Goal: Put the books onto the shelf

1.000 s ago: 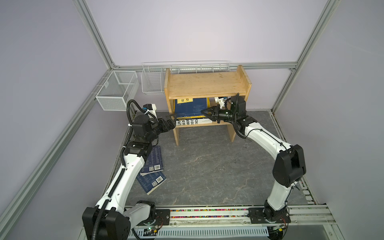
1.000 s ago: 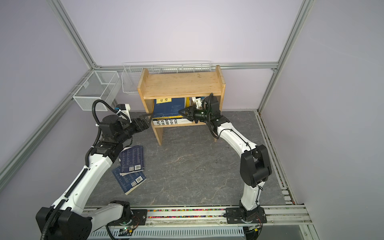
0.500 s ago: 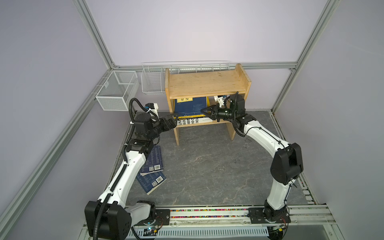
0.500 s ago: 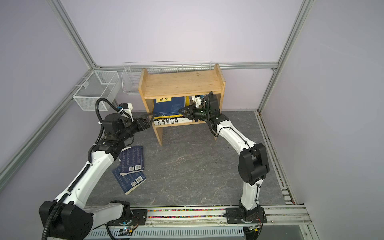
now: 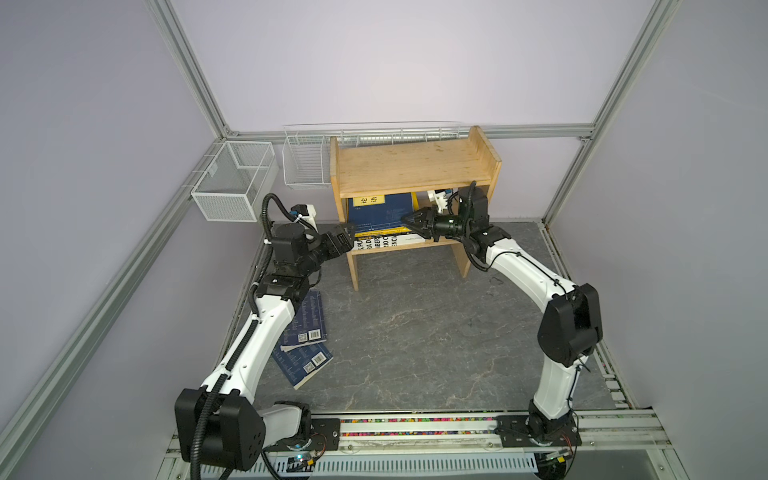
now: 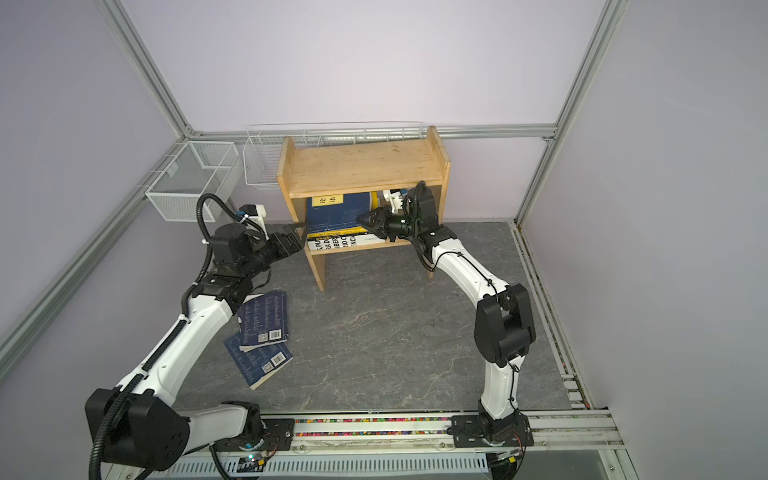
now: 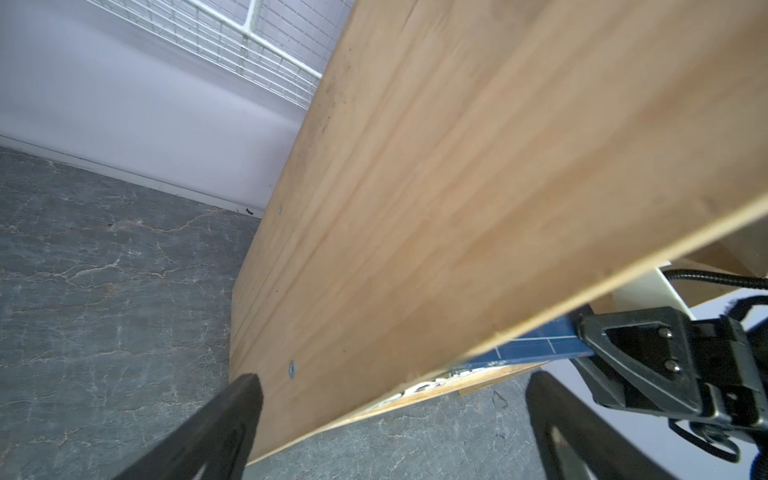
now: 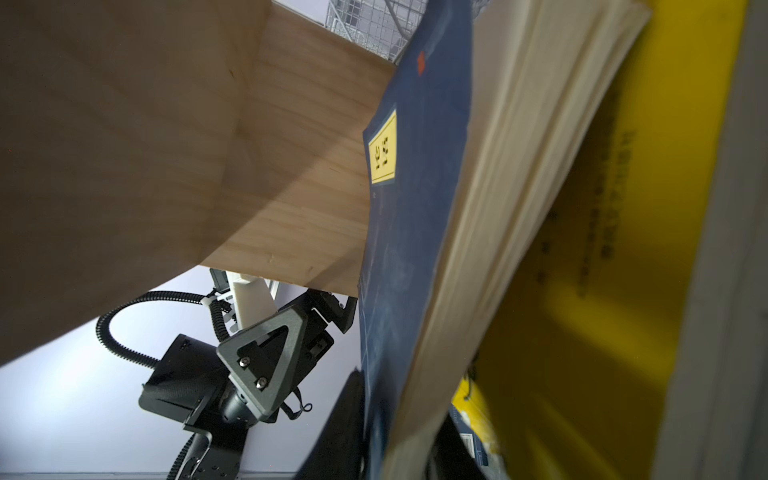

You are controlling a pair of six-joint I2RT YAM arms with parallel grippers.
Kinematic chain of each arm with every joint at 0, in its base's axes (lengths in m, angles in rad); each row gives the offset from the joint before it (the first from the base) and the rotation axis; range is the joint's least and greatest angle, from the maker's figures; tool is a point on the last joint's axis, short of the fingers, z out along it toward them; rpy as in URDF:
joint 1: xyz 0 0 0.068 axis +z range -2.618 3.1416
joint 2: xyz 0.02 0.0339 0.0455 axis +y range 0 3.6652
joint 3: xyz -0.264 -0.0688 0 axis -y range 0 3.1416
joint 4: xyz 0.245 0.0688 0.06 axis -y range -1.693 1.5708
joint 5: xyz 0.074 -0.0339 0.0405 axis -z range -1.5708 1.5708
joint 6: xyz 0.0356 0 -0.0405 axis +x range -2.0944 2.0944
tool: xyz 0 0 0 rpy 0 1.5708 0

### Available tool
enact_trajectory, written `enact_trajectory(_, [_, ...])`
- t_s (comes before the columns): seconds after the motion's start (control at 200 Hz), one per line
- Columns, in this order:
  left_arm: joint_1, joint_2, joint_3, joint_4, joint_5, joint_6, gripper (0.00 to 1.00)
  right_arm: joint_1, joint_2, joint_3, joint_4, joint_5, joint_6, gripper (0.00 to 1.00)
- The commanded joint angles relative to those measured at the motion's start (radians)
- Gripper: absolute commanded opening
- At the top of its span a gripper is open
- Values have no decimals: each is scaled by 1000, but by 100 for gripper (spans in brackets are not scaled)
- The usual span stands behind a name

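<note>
I see a navy, yellow-labelled paperback [image 5: 380, 212] leaning on the lower tier of the light pine wooden shelf [image 5: 411, 166]; two more navy paperbacks [image 5: 309, 328] lie overlapping, off it.

The shelf [image 5: 411, 166] hides most of its lower tier under its top board, and the left arm [image 5: 266, 332] covers part of the navy books [image 5: 311, 328] on the floor [image 5: 415, 332]. The yellow book [image 8: 602, 291] has blurred lettering; whether the right claw [image 8: 395, 428] grips, I can't tell.

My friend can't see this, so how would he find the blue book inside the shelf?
Find the pine shelf against the back wall, then look under its top board. Above the flat white book there, the navy book leans up; it alone shows a yellow label.
</note>
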Motion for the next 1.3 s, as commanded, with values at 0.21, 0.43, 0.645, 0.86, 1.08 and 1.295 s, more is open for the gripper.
enact_trajectory(0.21, [7, 24, 21, 35, -29, -27, 99, -3, -53, 24, -23, 172, -96, 48])
enact_trajectory(0.43, [7, 24, 22, 23, -32, -22, 100, 15, -104, -17, -62, 318, -169, 56])
enact_trajectory(0.645, [7, 24, 19, 20, -33, -22, 100, 50, -107, -11, -107, 424, -238, 58])
enact_trajectory(0.86, [7, 28, 13, 21, -30, -25, 100, 72, -106, -8, -81, 475, -260, 32])
enact_trajectory(1.08, [7, 33, 12, 27, -23, -28, 100, 89, -75, 31, -80, 463, -259, 25])
enact_trajectory(1.295, [7, 34, 8, 31, -21, -28, 100, 94, -72, 32, -80, 484, -269, 40])
